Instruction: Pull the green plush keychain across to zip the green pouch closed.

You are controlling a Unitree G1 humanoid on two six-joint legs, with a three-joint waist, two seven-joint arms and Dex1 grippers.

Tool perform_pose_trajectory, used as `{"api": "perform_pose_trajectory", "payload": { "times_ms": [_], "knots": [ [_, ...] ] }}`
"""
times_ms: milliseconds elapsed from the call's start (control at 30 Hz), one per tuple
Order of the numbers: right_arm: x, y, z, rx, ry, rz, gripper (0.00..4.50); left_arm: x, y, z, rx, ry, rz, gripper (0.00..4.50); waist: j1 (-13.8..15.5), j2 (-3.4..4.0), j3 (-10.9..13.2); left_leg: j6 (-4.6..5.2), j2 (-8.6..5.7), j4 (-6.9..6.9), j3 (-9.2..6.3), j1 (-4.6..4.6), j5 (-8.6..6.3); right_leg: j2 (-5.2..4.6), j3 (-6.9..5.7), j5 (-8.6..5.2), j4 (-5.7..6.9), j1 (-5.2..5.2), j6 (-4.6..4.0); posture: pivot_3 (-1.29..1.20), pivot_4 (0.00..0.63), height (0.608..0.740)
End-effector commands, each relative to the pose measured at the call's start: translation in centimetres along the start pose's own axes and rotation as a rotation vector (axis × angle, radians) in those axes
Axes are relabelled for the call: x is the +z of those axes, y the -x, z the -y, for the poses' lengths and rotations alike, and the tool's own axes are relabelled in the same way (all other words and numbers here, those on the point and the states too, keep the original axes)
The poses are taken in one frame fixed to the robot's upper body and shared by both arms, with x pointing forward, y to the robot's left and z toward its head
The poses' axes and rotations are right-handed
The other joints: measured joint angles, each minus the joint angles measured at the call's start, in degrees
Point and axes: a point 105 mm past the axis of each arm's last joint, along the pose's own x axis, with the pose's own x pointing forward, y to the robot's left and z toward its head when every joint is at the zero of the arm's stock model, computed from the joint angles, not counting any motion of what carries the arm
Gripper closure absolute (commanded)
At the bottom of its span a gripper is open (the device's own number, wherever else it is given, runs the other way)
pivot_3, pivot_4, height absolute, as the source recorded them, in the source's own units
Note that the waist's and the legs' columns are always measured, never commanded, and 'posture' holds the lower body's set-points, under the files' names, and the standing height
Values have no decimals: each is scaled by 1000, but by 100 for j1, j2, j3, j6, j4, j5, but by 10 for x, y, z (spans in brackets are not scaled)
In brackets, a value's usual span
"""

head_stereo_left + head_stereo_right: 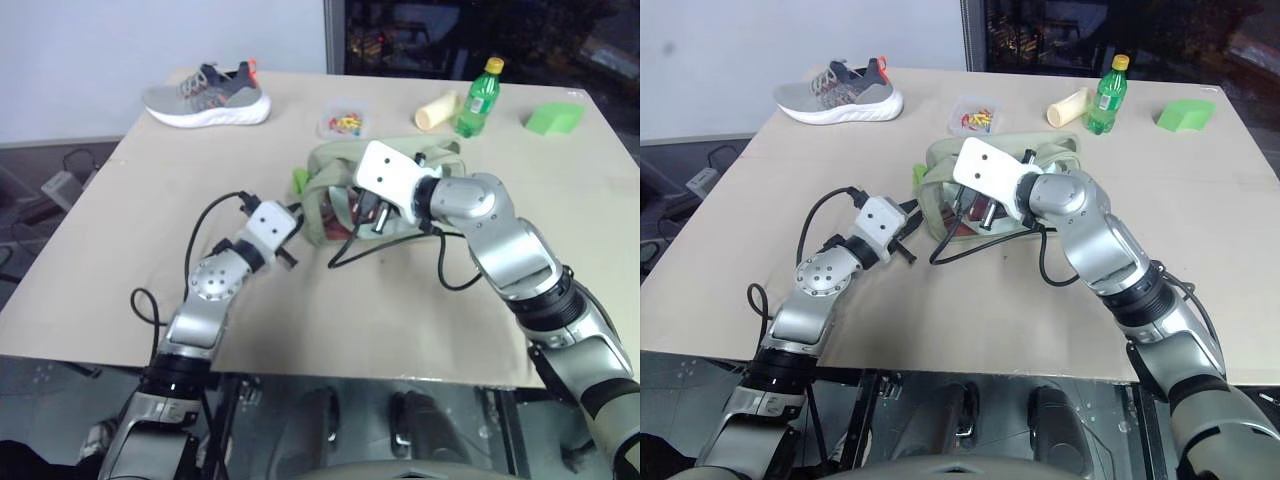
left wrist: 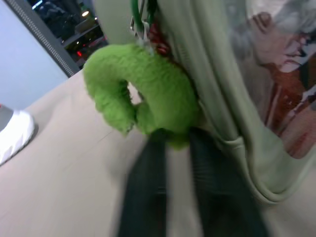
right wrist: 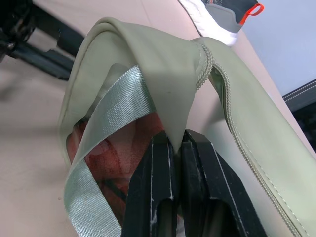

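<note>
The green pouch lies mid-table, pale sage with clear panels and red contents showing through. Its green plush keychain, a fuzzy lime ring on a short metal chain, hangs at the pouch's left end. My left gripper reaches in level from the left. Its black fingers are closing on the lower part of the ring. My right gripper comes over the pouch from the right and is shut on a fold of the pouch's upper edge, holding it raised.
On the beige table, a grey sneaker sits far left. A clear box of coloured bits, a cream roll, a green bottle and a green wedge block line the far edge. Black cables loop near the pouch.
</note>
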Motion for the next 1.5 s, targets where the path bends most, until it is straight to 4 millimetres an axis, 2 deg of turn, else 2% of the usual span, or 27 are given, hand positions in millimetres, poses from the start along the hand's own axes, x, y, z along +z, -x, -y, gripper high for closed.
{"api": "perform_pose_trajectory", "payload": {
  "times_ms": [33, 133, 300, 367, 500, 567, 700, 733, 767, 800, 900, 933, 1033, 1133, 1200, 1300, 1433, 1500],
  "knots": [
    [20, 3, 1, -10, 29, 73, 4500, 8, 5, -16, 40, -94, 35, 4417, -33, 0, 0, 0, 0, 0, 0, 0, 0, 0, -1, 0, 0, 0, 0, 0, 150, 740],
    [22, 1, -1, -4, 27, 82, 4500, 11, 8, -28, 60, -163, 45, 4417, -63, 0, 0, 0, 0, -1, 0, 0, 0, -1, 0, 0, 0, -2, 0, 0, 150, 740],
    [24, -2, -3, 5, 28, 95, 4500, 24, 20, -53, 67, -373, 72, 4417, -61, 1, 2, -2, 1, -5, 0, -7, -1, -1, 0, 0, 1, -15, 0, 0, 150, 740],
    [24, -3, -4, 5, 27, 99, 4500, 37, 24, -65, 61, -512, 103, 4417, -60, 1, 2, -4, 0, -6, 1, -8, -3, -3, 0, 0, 0, -18, 0, 0, 150, 740],
    [28, -7, -4, 3, 25, 116, 4500, 80, 20, -84, 54, -768, 224, 4417, -32, 0, 3, -11, -2, -7, -1, -13, -6, -6, -6, 0, -2, -21, 0, 0, 150, 740],
    [30, -9, -4, 2, 25, 122, 4500, 97, 15, -87, 37, -866, 280, 4417, -36, -1, 4, -11, -5, -6, -4, -17, -6, -7, -11, 0, -3, -21, 0, 0, 150, 740],
    [31, -11, -4, -2, 26, 129, 4500, 128, 8, -81, -32, -923, 420, 4417, -58, -1, 4, 1, -12, -8, 1, -22, 3, 12, -9, 1, -1, -22, 2, 0, 150, 740],
    [31, -12, -4, -3, 26, 130, 4500, 133, 8, -79, -51, -926, 448, 3910, -64, 0, 4, 10, -12, -8, 2, -24, 9, 18, -8, 1, -1, -23, 2, 0, 150, 740],
    [31, -12, -4, -4, 26, 131, 4500, 137, 6, -77, -62, -932, 472, 3611, -66, 0, 4, 11, -10, -8, 4, -25, 10, 23, -6, 1, -1, -25, 3, 0, 150, 740],
    [31, -13, -4, -7, 26, 131, 4500, 135, 4, -78, -72, -889, 465, 3235, -68, 0, 4, 12, -10, -8, 6, -25, 10, 24, -5, 1, 1, -27, 3, 0, 150, 740],
    [32, -14, -5, -13, 24, 134, 4500, 119, 2, -100, -8, -629, 373, 2005, -78, -2, 4, 14, -7, -7, 10, -24, 11, 28, -2, 0, 7, -28, 5, 0, 150, 740],
    [32, -14, -5, -16, 20, 135, 4500, 101, 6, -106, 3, -484, 304, 1643, -103, -2, 4, 15, -4, -3, 10, -25, 11, 32, -2, -1, 8, -28, 6, 0, 150, 740],
    [31, -15, -5, -23, 9, 137, 4500, 53, 32, -100, 18, -62, 182, 1643, -238, -1, 5, 15, 3, -9, 26, -11, 11, 36, 21, -1, 15, -28, 8, 0, 150, 740],
    [29, -14, -6, -21, 8, 135, 4500, 28, 54, -81, 18, 104, 110, 1643, -219, -11, 12, 13, 10, -10, 28, -11, 11, 40, 25, -1, 18, -30, 7, 0, 150, 740],
    [28, -14, -6, -15, 8, 133, 4500, 17, 63, -66, -8, 125, 62, 1643, -157, -16, 15, 12, 12, -9, 21, -13, 10, 34, 16, -1, 14, -29, 6, 0, 150, 740],
    [27, -14, -7, -8, 10, 132, 4500, 11, 66, -53, -41, 155, 26, 1643, -88, -16, 14, -15, 10, -4, 9, -11, -6, -1, 2, -2, 7, -27, 2, 0, 150, 740],
    [28, -14, -7, -2, 11, 136, 4500, 9, 59, -52, -22, 116, -2, 1643, -62, -16, 14, -19, 7, -6, 5, -10, -4, -3, 0, -14, 8, -28, -19, 0, 150, 740],
    [29, -14, -8, 0, 12, 138, 4500, 8, 52, -52, -16, 84, -6, 1643, -58, -16, 14, -19, 5, -9, 5, -11, -4, 0, 0, -1, 8, -29, -1, 0, 150, 740]
  ]
}}
